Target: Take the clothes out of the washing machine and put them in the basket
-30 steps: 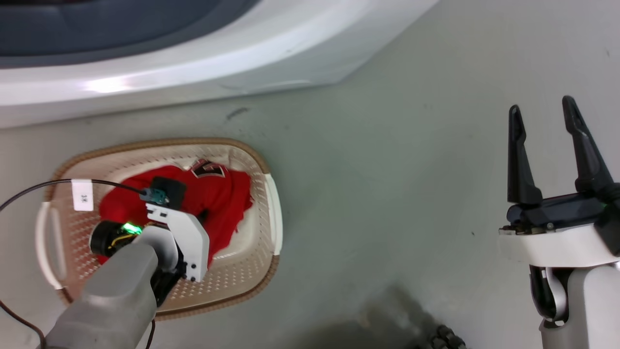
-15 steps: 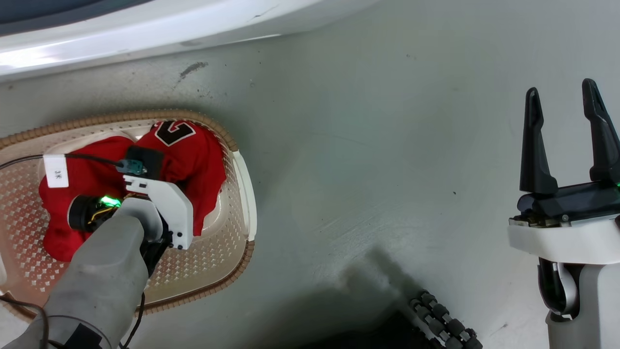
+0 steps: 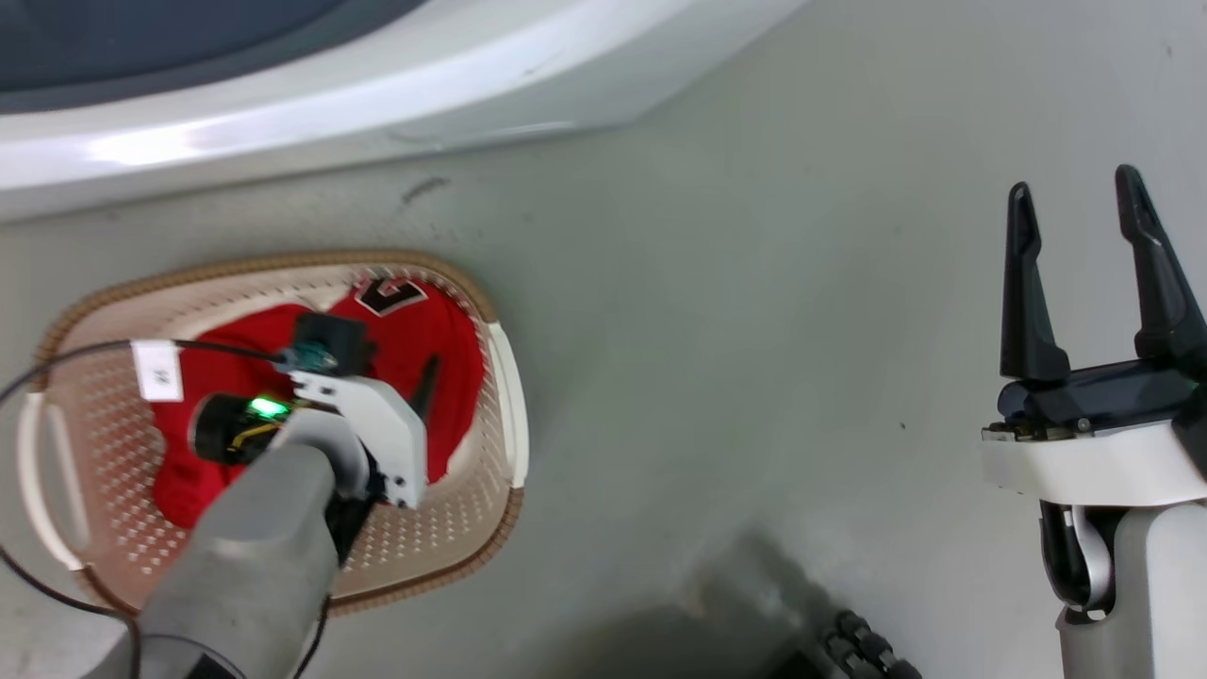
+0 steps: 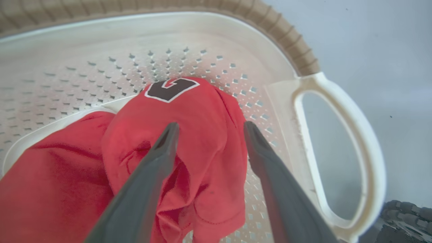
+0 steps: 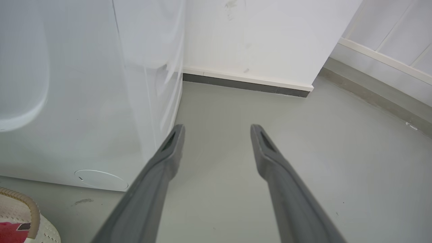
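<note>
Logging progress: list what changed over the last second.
The head camera swung, so the whole picture shifted. The left gripper moved little over the basket; one of its fingers now shows past the wrist, open above the clothes. It went from nearly closed to fully open. The right gripper stayed open, idle.

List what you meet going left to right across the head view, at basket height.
basket's left handle → clothes → basket's right handle → bare floor → right gripper, open
</note>
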Tool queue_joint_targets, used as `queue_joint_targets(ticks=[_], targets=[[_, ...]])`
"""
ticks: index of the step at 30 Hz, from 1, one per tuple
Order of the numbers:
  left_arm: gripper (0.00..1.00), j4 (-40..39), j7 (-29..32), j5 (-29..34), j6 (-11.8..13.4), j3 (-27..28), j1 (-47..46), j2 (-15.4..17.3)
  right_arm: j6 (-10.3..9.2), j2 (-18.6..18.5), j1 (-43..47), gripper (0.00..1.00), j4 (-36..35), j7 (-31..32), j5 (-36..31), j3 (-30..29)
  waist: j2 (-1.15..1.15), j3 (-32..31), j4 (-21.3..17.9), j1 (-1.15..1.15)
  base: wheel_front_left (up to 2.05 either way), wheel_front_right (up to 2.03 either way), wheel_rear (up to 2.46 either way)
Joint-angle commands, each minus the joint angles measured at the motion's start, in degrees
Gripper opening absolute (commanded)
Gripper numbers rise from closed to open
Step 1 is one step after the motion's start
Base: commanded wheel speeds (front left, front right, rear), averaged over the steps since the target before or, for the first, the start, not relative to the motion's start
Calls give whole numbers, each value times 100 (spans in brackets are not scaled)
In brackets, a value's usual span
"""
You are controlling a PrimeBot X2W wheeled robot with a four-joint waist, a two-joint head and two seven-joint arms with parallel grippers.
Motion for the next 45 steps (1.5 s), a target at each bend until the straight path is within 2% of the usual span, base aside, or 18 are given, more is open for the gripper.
queue_joint_targets(ticks=[1,5,10,17,19,20,24,29,35,45], targets=[[100,-169,-79,40,-8,-112,169,-35,-5,2,-48,100,77,-11,-82,-16,0,-454,212,-1,0,0,0],[100,-538,-181,56,-7,-83,249,71,-6,0,84,100,245,-11,-255,-40,0,-1037,397,-1,0,0,0],[100,-1327,-186,466,120,420,317,327,-6,0,200,100,416,-11,-403,-81,0,-1586,595,-1,0,0,0],[100,-2845,-183,1349,518,1629,1064,597,-5,1,467,100,586,-11,-472,-178,0,-2489,881,-1,0,0,0],[100,-3259,-183,1554,604,1980,1336,609,-6,0,565,100,610,-11,-480,-211,0,-2722,956,-1,0,0,0],[100,-3845,-184,1906,697,2455,1772,597,-6,2,704,100,628,-11,-516,-188,0,-3056,1054,-1,0,0,0],[100,-4607,-184,2343,825,3102,2430,529,-5,0,937,100,611,-11,-537,-132,0,-3482,1169,-1,0,0,0],[100,-5471,-184,2859,937,3850,3390,348,-5,2,1249,100,599,-11,-579,-175,0,-3921,1274,-1,0,0,0],[100,-6277,-184,3414,975,4547,4466,-68,-6,2,1604,100,613,-11,-514,-274,0,-4331,1322,-1,0,0,0],[100,-6822,-184,4087,805,5304,5481,-794,-6,2,2042,100,566,-11,-417,-277,0,-4634,1317,-1,0,0,0]])
